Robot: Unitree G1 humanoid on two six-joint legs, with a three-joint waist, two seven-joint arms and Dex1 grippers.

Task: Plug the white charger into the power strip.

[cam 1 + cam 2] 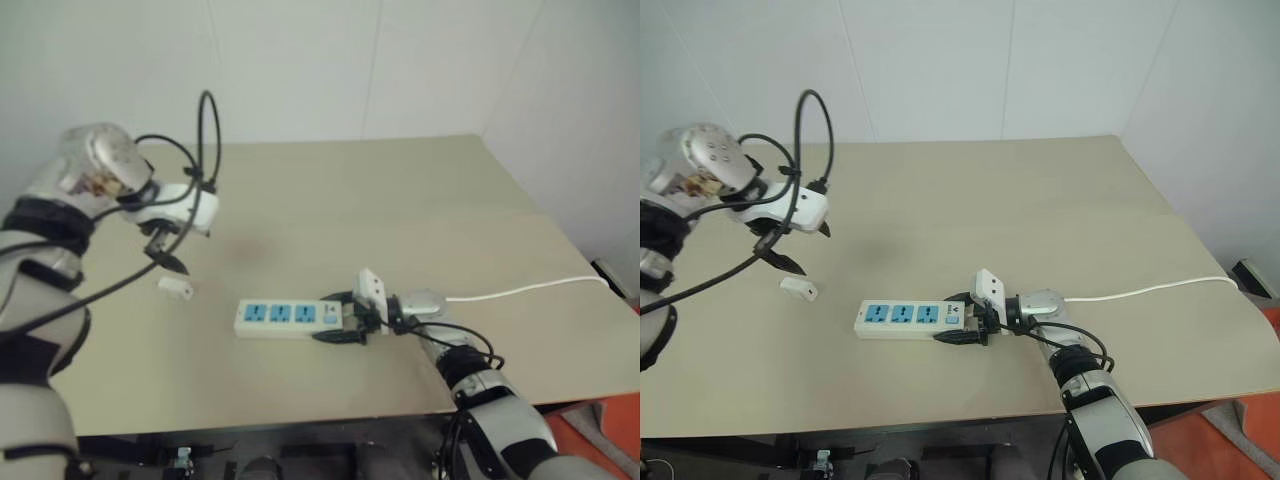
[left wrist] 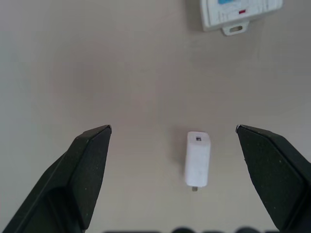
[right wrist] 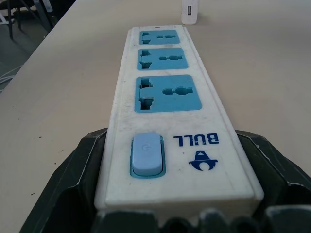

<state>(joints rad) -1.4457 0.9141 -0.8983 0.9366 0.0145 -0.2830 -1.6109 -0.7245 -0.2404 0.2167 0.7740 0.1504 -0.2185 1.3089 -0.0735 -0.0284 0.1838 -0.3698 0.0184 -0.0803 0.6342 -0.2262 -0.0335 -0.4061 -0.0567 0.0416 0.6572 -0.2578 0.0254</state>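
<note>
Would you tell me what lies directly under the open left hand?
The white charger lies flat on the bare table below the left hand, untouched. Its underside is hidden.

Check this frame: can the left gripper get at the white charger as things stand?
Probably yes. The left gripper hangs open above the white charger, which lies alone on the bare table, with nothing between its fingers and the charger.
</note>
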